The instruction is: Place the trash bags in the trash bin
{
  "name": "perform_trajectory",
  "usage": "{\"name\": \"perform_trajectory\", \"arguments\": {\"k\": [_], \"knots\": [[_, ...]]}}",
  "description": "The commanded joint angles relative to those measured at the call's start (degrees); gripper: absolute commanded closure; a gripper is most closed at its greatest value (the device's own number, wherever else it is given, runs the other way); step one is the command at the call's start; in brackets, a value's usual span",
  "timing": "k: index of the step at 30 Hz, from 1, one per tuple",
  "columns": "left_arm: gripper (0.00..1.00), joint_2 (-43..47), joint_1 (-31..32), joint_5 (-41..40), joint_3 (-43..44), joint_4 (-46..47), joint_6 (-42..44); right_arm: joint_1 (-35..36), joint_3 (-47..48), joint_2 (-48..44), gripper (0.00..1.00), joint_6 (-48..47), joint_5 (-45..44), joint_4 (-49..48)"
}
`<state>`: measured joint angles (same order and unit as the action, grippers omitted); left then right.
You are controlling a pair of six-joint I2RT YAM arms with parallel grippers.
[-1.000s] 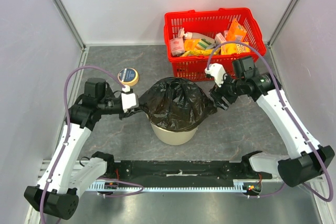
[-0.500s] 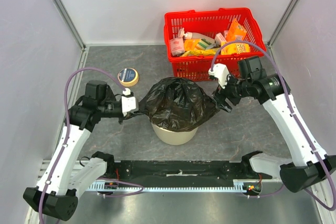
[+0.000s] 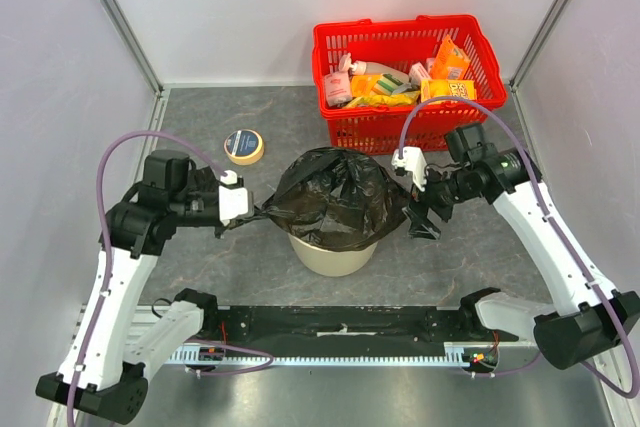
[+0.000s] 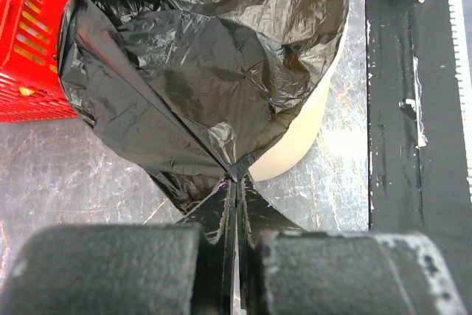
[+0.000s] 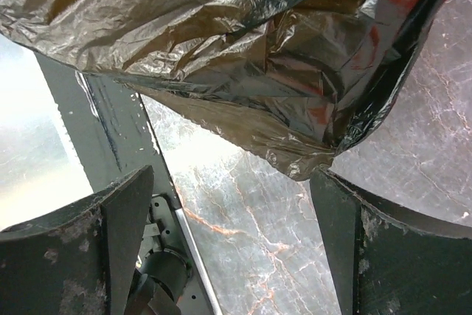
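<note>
Since the top view makes it look tidier than it is, quick rundown. The black trash bag sits draped over the mouth of the beige trash bin, roughly mid-counter, and only the bin's lower wall pokes out underneath. The bag is mounded up and crinkly on top, so it's more sitting over the rim than tucked down inside.

The left fingers are clamped tight on the bag's left edge. In the left wrist view the plastic runs as a taut pleat straight into the seam between them, with the bin's pale wall just behind. From above, that side of the bag is pulled out into a point toward the left arm.

The right fingers are spread wide and aren't gripping anything. The bag's right edge hangs down into the gap between them, with its lowest corner right up against one fingertip. I can't tell if it's actually touching.

The red basket sits at the back right of the gray counter, just behind the bin, full of colorful packets. A flat round tin or roll lies on the counter to the back left of the bin, clear of the bag.
</note>
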<state>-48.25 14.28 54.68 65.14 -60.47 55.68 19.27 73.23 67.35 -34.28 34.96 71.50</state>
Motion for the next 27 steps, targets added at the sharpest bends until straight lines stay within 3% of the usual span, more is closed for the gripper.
{"name": "perform_trajectory", "arguments": {"k": [1, 9, 16, 27], "knots": [[0.98, 1.05, 0.22, 2.72, 4.02, -5.80, 3.03, -0.11, -1.69, 0.15, 0.06, -0.44, 2.92, -3.56], [0.98, 2.72, 0.31, 3.16, 4.72, -8.61, 3.91, 0.07, -1.08, 2.78, 0.07, 0.62, 3.27, -8.22], [0.98, 3.42, 0.31, 5.97, 7.80, -12.56, 3.56, 0.51, -2.30, 4.63, 0.16, 1.06, 6.00, -9.89], [0.98, 5.80, 0.39, 6.85, 4.82, -13.36, 3.38, 0.68, -6.69, 3.32, 0.22, 1.67, 9.68, -16.56]]}}
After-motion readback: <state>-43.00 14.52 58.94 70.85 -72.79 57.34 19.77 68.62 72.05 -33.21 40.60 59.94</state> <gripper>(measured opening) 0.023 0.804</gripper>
